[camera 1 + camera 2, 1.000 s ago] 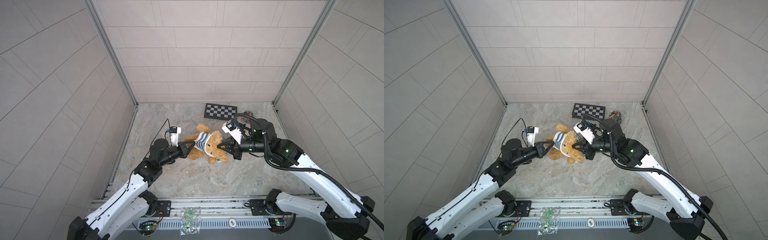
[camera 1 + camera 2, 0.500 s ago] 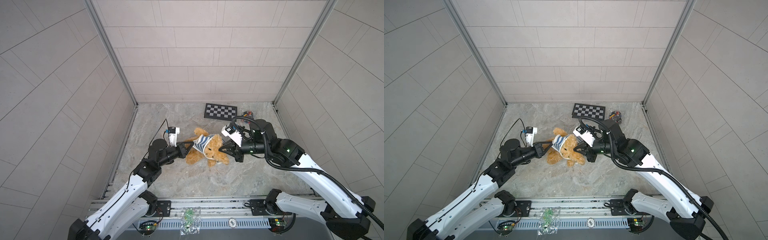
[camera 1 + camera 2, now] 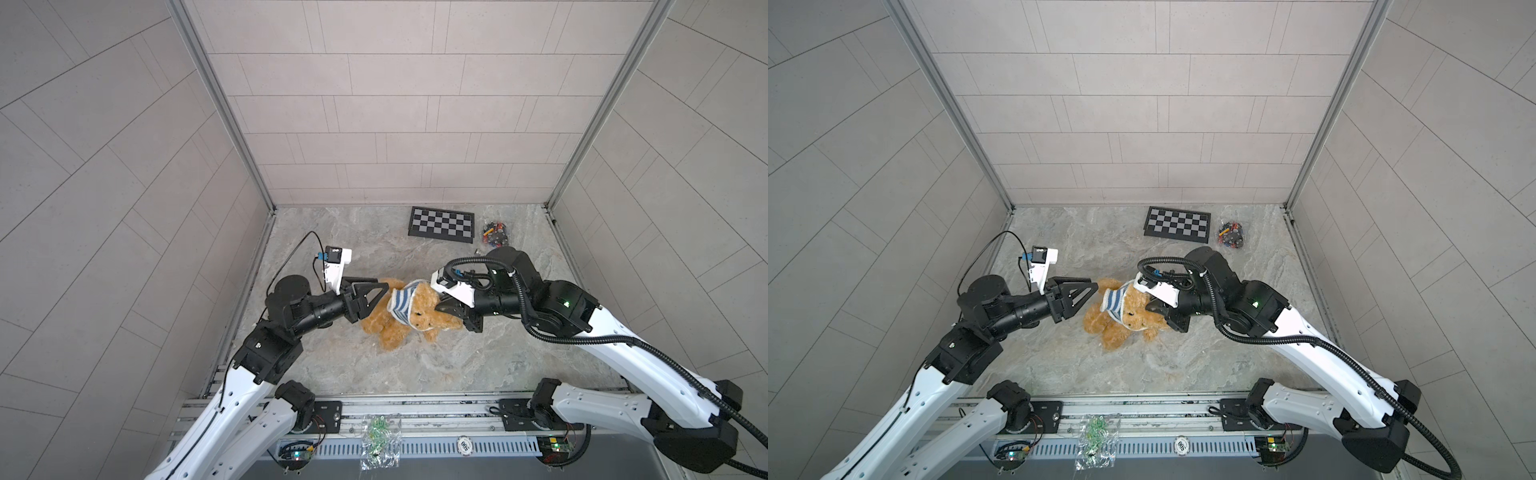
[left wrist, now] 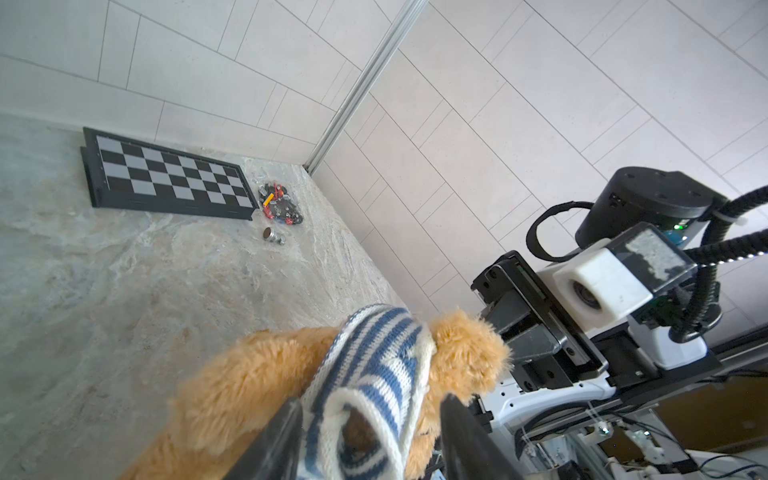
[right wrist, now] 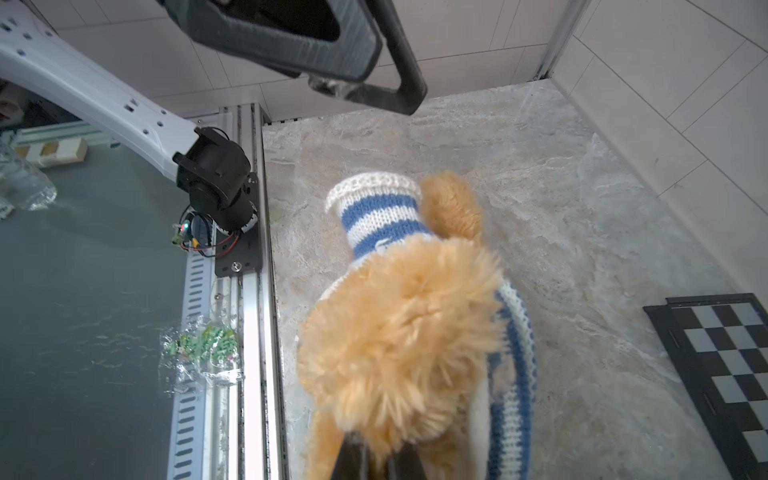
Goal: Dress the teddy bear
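Your right tool (image 3: 441, 311) pinches the teddy bear (image 3: 395, 330) by the head, mid-tabletop (image 3: 457, 365); left tool (image 3: 383, 287) open beside a sleeve; sweater (image 3: 402, 300) over the head but bunched high, so pulling down looks left

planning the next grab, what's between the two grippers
The teddy bear, with the striped sweater partly on, lies between the left gripper and right gripper; both top views show it.

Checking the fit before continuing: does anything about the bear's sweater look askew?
Yes. The striped sweater sits bunched high around the teddy bear, leaving its belly and legs bare, and one sleeve sticks out, seemingly empty, beside a furry limb.
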{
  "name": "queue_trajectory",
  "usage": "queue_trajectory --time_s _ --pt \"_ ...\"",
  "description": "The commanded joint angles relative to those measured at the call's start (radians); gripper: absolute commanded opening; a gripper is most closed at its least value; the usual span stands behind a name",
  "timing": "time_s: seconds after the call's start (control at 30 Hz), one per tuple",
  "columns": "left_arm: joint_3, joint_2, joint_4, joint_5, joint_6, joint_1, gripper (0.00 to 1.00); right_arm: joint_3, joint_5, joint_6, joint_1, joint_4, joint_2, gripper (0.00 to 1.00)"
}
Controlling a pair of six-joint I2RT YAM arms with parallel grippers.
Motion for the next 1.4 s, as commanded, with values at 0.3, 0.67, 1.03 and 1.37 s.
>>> queue_trajectory --time_s 0.3,0.67,1.03,1.37 --pt "0.012 0.144 -0.007 0.003 0.023 -0.137 0.52 -0.021 0.066 -0.211 0.004 0.116 0.003 0.0" --pt "-0.011 0.18 -0.01 -0.073 -0.032 -0.087 0.0 -0.077 0.103 -0.274 0.009 0.142 -0.018 0.0" --pt "-0.095 0.195 -0.013 -0.171 -0.117 0.028 0.0 -0.139 0.158 -0.476 0.136 0.103 -0.089 0.0" --pt "-0.141 0.163 -0.023 -0.064 -0.068 -0.034 0.17 -0.209 0.23 -0.511 0.196 0.096 -0.103 0.0"
